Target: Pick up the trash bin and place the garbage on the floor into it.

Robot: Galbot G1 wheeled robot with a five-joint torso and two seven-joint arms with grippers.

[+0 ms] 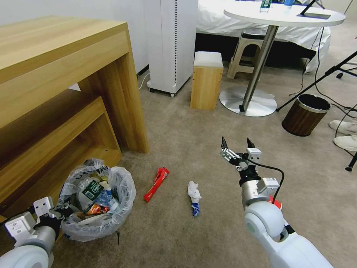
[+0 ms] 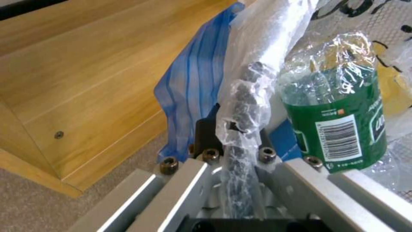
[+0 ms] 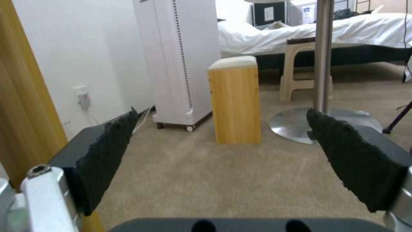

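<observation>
At the near left, the left gripper (image 1: pixel 55 216) had its fingers closed on the rim of the bin (image 1: pixel 97 203). The left wrist view showed the bag (image 2: pixel 253 74) and the dark rim pinched between them. The bin sat on the carpet (image 1: pixel 193 149) beside the wooden desk (image 1: pixel 55 74). It was already heaped: a green-labelled bottle (image 2: pixel 339 129), a blue-striped wrapper (image 2: pixel 193 83) and other crumpled litter pressed against the bag.

To its right a long red packet (image 1: pixel 156 183) lay on the carpet, close to the bin. Further right lay a crumpled white paper with a blue-white wrapper end (image 1: pixel 193 198).

Right of that, the right gripper (image 1: pixel 238 144) hung above the carpet with its fingers (image 3: pixel 107 148) spread wide and nothing between them. It pointed toward the wooden stool (image 1: pixel 206 80) and the table base (image 1: pixel 247 101). A brown bin with a silver rim (image 1: pixel 305 114) stood far right, apart from the litter.

The hold looked like the weak point. The pinch took thin rim and slippery bag together, so a lift could tilt the full bin and spill the bottle, or the bag could slide out. With so little room left inside, a packet dropped in carelessly might bounce back out. The desk edge near the bin could also catch the arm.
</observation>
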